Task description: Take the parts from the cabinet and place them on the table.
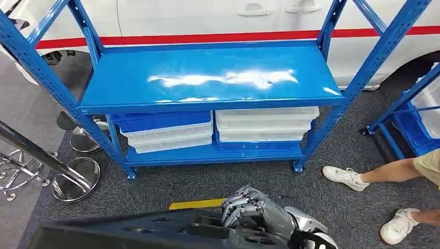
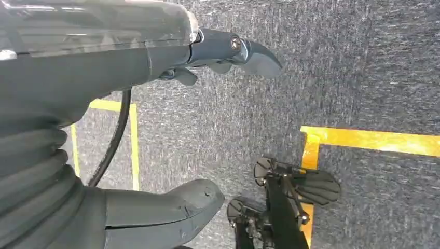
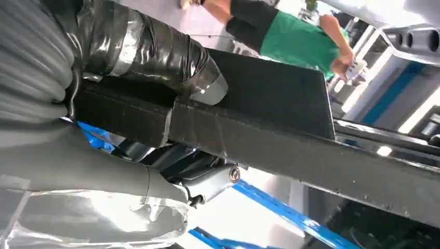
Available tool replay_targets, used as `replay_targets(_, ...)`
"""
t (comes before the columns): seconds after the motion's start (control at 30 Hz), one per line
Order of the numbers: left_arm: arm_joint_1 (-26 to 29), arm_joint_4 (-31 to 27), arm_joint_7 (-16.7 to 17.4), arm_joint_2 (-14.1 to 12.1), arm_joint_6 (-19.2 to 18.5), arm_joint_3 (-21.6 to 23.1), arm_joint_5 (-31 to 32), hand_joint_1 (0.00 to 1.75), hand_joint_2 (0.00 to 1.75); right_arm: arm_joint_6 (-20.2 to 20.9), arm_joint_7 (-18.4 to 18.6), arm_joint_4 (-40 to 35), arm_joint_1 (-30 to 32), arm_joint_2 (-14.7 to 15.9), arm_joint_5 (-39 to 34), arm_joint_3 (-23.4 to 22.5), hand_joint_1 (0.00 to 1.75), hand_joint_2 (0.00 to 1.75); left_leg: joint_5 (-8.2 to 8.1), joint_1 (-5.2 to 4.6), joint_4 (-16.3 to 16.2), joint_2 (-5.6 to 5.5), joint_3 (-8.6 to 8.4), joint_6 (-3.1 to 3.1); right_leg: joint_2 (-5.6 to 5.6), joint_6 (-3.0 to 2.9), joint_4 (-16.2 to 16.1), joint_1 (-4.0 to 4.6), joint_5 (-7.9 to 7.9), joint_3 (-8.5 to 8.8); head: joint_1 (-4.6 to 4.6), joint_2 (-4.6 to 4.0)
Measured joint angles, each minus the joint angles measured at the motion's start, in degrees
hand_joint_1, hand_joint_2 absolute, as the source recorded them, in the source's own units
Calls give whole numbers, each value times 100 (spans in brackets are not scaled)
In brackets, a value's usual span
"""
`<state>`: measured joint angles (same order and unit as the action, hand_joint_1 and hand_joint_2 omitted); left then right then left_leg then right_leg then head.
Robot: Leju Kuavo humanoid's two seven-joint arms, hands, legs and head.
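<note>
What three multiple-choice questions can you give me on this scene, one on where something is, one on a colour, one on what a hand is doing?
1. Where do the white trays sit?
A. On the rack's top shelf
B. On the rack's bottom shelf
C. On the carpet

2. What colour is the rack?
A. Blue
B. Yellow
C. Green

3. What is the right hand doing?
A. Hanging with nothing in it
B. Holding a white tray
C. Gripping a long black part

Answers:
1 B: the trays are stacked under the bare top shelf, on the lowest level.
2 A: its posts and shelves are all blue.
3 C: its fingers wrap the black part's edge in the head view, and the right wrist view shows it clamped around that part.
</note>
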<state>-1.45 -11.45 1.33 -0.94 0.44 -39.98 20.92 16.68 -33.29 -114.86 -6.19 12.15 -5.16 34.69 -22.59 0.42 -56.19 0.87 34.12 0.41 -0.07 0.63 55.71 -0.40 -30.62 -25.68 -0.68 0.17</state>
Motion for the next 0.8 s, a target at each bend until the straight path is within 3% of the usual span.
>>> replay_targets(0.03,10,0,0,-6,-2,0,4,0,175,-11,-4,0,7,0,13,0,175,175,36,-20,-11,-3,30,-38,-10,-70,-15,-26,50,-61,-2,0)
replay_targets(0.07,13,0,-2,-24,-6,0,7,0,175,-22,-11,0,3,2,19,0,175,175,-108,21,-86,-18,83,-56,-54,-149,-23,-60,113,-116,0,0)
replay_targets(0.1,23,0,0,-28,-15,0,9,0,175,-30,-13,-4,4,2,35,0,175,175,-458,20,-312,-27,188,-86,-40,-212,-20,-52,172,-196,-9,0)
replay_targets(0.17,20,0,-2,-52,-22,0,17,0,175,-50,-4,-20,5,2,87,0,175,175,-1130,32,-1130,-31,396,-126,-50,-247,34,-30,278,-366,-7,0)
replay_targets(0.2,14,0,-9,-59,-31,0,17,0,175,-77,0,-33,0,2,127,0,175,175,-1292,31,-1534,-33,476,-139,-57,-249,66,-18,327,-463,-9,0)
replay_targets(0.23,14,0,-13,-70,-48,-2,17,0,175,-129,22,-46,-10,-2,183,0,175,175,-1267,30,-1823,-34,500,-145,-62,-248,107,-7,376,-569,-7,0)
replay_targets(0.27,17,0,-13,-89,-56,-2,17,0,175,-181,44,-50,-21,-7,227,0,175,175,-1061,30,-1870,-35,420,-137,-64,-247,135,-1,431,-667,-9,0)
replay_targets(0.3,17,0,-13,-101,-70,-9,17,0,175,-262,63,-50,-42,-11,262,2,175,175,-799,30,-1698,-36,241,-121,-64,-242,166,4,481,-767,-9,0)
replay_targets(0.33,13,0,-15,-120,-72,-22,17,0,175,-324,83,-52,-73,-13,289,7,175,175,-596,27,-1351,-39,-25,-94,-59,-233,194,9,527,-849,-9,0)
replay_targets(0.37,4,0,-15,-147,-85,-35,17,0,175,-404,85,-63,-94,-15,336,11,175,175,-544,18,-831,-48,-401,-43,-54,-221,217,13,573,-897,-9,0)
replay_targets(0.4,-7,0,-13,-186,-87,-44,17,0,175,-481,79,-96,-89,-15,387,11,175,175,-712,-6,-273,-62,-814,14,-57,-189,220,24,609,-917,-7,0)
replay_targets(0.43,-8,0,-13,-197,-94,-52,17,0,175,-537,53,-125,-94,-15,434,11,175,175,-818,-28,140,-62,-1044,21,-64,-155,225,28,654,-920,-7,0)
replay_targets(0.53,-7,0,-7,-214,-96,-125,17,0,175,-619,-13,-164,-86,-9,549,15,175,175,-759,-61,203,-61,-944,75,-83,-50,178,10,829,-959,-7,0)
replay_targets(0.57,2,0,-4,-214,-98,-138,17,0,175,-636,-22,-179,-85,7,575,18,175,175,-675,18,247,-21,-900,119,-66,-17,235,8,750,-1004,-7,0)
replay_targets(0.6,3,0,0,-214,-101,-142,20,0,175,-647,-31,-192,-88,15,605,24,175,175,-612,0,242,-16,-827,158,-29,4,373,9,477,-1075,-5,0)
replay_targets(0.63,3,0,-2,-214,-101,-144,28,0,175,-649,-39,-197,-87,28,625,31,175,175,-569,-2,229,-3,-725,211,-21,17,725,-6,74,-1186,-7,0)
replay_targets(0.7,3,0,-24,-214,-83,-151,57,0,175,-647,-61,-197,-85,46,651,50,175,175,-458,-16,197,0,-551,224,-20,52,1592,-13,-435,-1405,-4,0)
replay_targets(0.73,3,0,-31,-216,-83,-155,66,0,175,-649,-72,-197,-85,54,662,63,175,175,-405,-20,174,6,-473,219,-20,61,1906,-17,-440,-1458,-4,0)
replay_targets(0.77,5,0,-35,-216,-81,-160,68,0,175,-647,-72,-197,-85,59,673,72,175,175,-357,-21,139,6,-385,209,-20,65,2010,-23,-261,-1418,-4,0)
replay_targets(0.8,5,0,-35,-216,-81,-166,70,0,175,-647,-74,-197,-85,63,684,81,175,175,-321,-22,101,7,-297,199,-20,59,1893,-29,-18,-1272,-7,0)
